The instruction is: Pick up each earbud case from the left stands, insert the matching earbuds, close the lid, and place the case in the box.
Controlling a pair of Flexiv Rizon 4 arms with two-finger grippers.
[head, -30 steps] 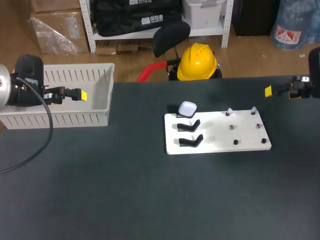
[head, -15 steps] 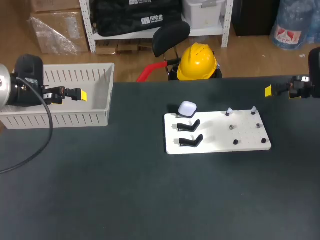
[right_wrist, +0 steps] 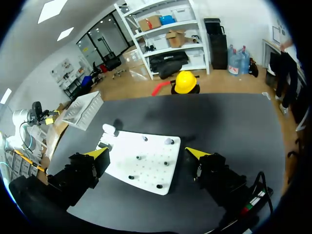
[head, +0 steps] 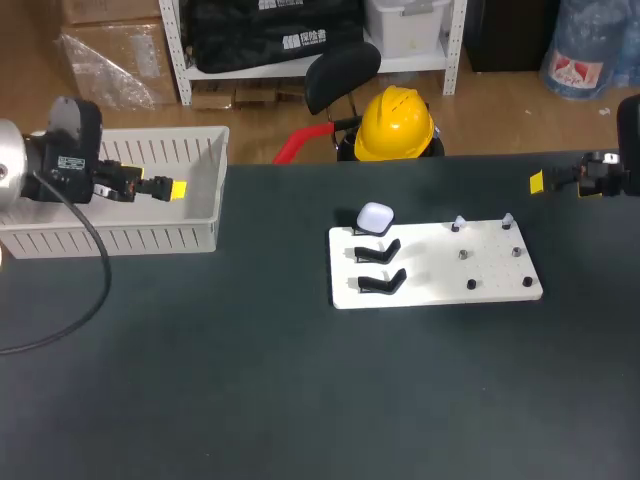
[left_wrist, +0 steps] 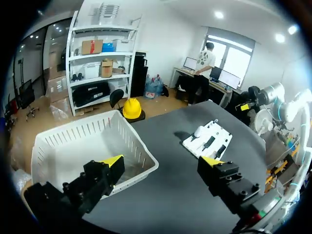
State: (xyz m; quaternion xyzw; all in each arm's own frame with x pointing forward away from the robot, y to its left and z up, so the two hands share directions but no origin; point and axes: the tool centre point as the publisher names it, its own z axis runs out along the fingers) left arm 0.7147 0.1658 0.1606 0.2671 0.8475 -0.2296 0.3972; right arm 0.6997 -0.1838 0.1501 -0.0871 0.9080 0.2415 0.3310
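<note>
Dark table (head: 300, 400) fills most of the frame. At centre right lies a white board (head: 500, 285). One white case (head: 376, 217) sits at the board's upper left corner, above two bare black stands (head: 378, 250). Two earbuds (head: 459, 222) stand along its upper edge. The box (head: 150, 238) is at upper left. The left gripper (head: 176, 188) hangs over the box, fingers wide apart, holding nothing. The right gripper (head: 537, 182) hangs at far right, equally spread and empty.
</note>
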